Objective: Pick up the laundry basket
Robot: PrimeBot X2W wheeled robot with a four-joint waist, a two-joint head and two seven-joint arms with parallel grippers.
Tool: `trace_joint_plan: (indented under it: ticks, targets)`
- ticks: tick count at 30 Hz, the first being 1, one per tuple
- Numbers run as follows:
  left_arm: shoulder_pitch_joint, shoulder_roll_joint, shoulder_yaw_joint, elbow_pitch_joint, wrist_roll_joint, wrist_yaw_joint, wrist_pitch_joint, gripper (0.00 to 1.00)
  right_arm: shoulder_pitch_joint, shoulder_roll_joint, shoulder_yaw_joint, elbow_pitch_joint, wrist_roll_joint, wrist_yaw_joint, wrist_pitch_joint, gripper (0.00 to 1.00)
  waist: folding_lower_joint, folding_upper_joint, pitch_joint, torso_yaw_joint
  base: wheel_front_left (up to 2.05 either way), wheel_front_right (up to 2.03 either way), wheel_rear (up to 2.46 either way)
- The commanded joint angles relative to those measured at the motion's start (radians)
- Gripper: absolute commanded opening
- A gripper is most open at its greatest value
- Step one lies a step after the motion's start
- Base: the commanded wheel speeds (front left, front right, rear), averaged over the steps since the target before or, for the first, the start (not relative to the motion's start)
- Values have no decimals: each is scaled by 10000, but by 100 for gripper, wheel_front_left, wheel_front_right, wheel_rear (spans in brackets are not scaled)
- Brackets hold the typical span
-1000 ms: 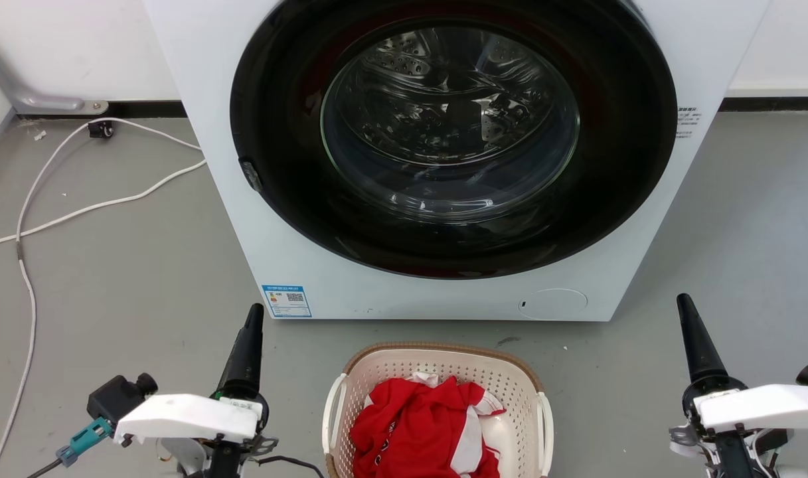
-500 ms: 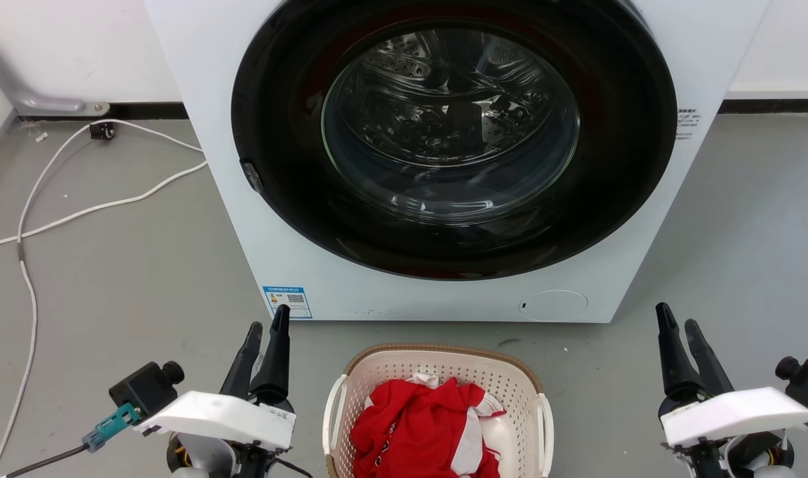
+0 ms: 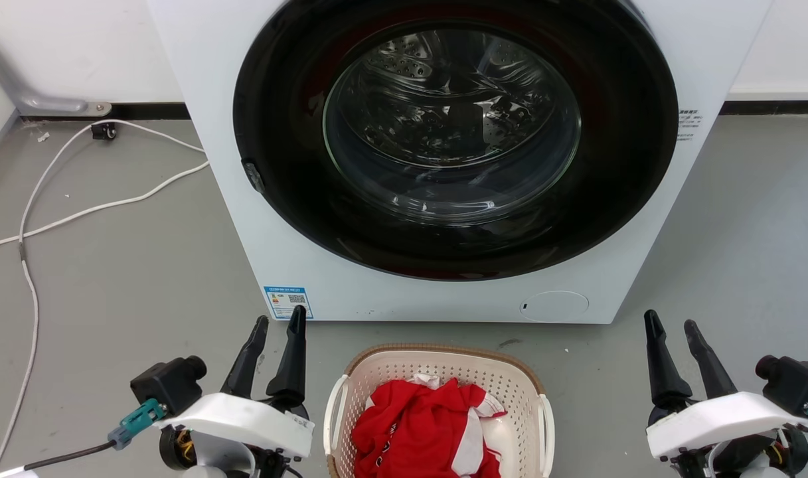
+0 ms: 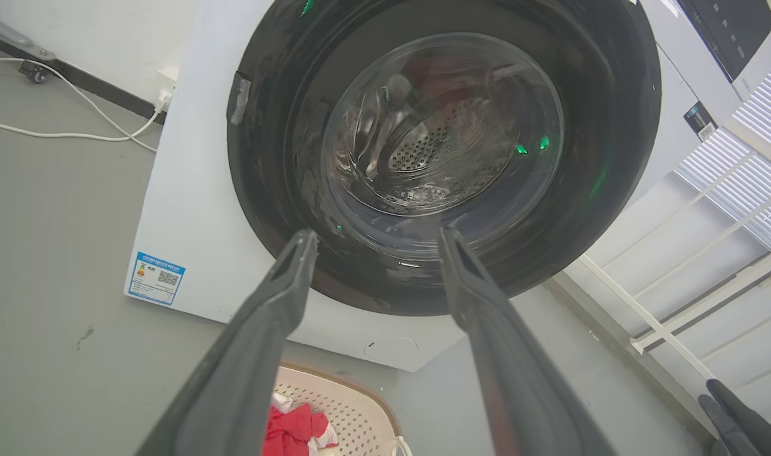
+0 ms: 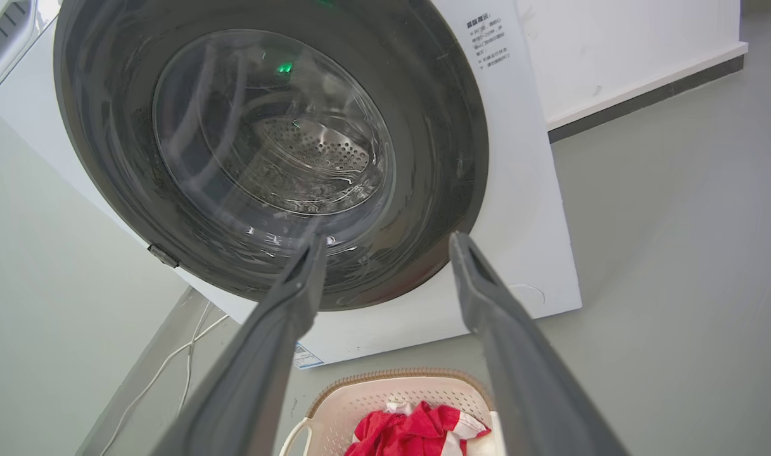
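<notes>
The left claw (image 3: 281,315) stands released, its two fingers parted and grasping nothing; a second ago it showed as one dark spike, so it has turned, and it has edged inward toward the basket (image 3: 384,375). The right claw (image 3: 670,318) does likewise, fingers apart and empty, drawn in a little from the right edge; both wrist views confirm the gap, each pair of fingers framing the washer (image 3: 211,166) with air between them. Both claws hover over the floor (image 3: 111,279), one on each side of the basket, near it but apart from it; neither touches a handle.

The basket sits on the floor just before the washer, between the claws, at the bottom middle of the head view, a red cloth (image 3: 417,425) heaped in it; it has not moved; its left handle (image 3: 330,411) and right handle (image 3: 545,425) face the claws. I judge this the readying for a two-sided grasp; the open claws now need to drop and close on the handles; the lift is not yet begun; lifting level will matter, lest the basket tip.
</notes>
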Motion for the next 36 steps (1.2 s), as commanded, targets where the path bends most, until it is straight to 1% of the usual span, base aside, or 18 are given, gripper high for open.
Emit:
trace_joint_plan:
  ticks: [1,15,36]
  targets:
    - [-79,47,-61,-169,362,-16,-100,100,-18,-2,18,-176,-378,1,-85,100,0,0,5,7,0,0,0]
    - [1,76,-342,-176,2162,103,-465,100,157,52,122,-570,-2203,1,-176,100,0,0,29,11,0,0,0]
    - [69,68,-470,-96,3958,241,-921,100,423,72,254,-1003,-3839,2,-385,100,0,0,45,58,0,0,0]
